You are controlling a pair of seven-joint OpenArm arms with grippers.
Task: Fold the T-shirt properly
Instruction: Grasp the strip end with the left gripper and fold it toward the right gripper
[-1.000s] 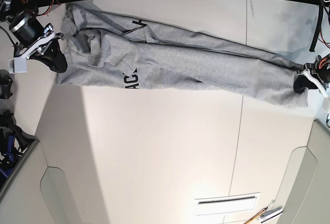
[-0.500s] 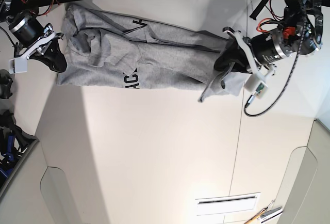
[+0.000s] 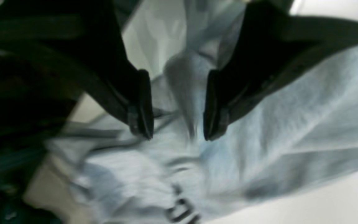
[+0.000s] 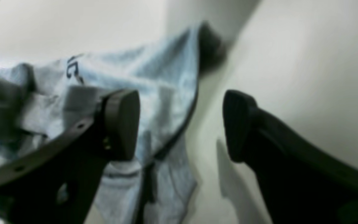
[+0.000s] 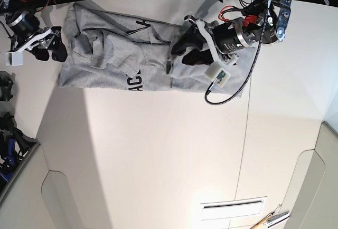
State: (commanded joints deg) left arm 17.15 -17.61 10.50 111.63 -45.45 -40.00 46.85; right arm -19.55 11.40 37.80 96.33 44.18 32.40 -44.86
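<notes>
The light grey T-shirt (image 5: 111,55) lies along the far side of the table, its right end folded back over the middle. Black lettering (image 5: 134,84) shows at its near edge. My left gripper (image 5: 179,51) hovers over the folded part; in the left wrist view it (image 3: 177,135) is open, with creased shirt cloth (image 3: 291,124) under and between the fingers. My right gripper (image 5: 50,55) sits just off the shirt's left edge. In the right wrist view it (image 4: 180,124) is open and empty, one finger over the shirt (image 4: 166,77), the other over bare table.
A black cable (image 5: 227,94) hangs in a loop from the left arm's wrist back up to the arm. A white slotted plate (image 5: 232,205) and small tools (image 5: 272,219) lie at the near right. Dark gear (image 5: 8,139) stands off the left edge.
My left gripper carried the shirt's right end leftward, from the far right of the table to over its middle, and now stands open. My right gripper came off the shirt's left edge.
</notes>
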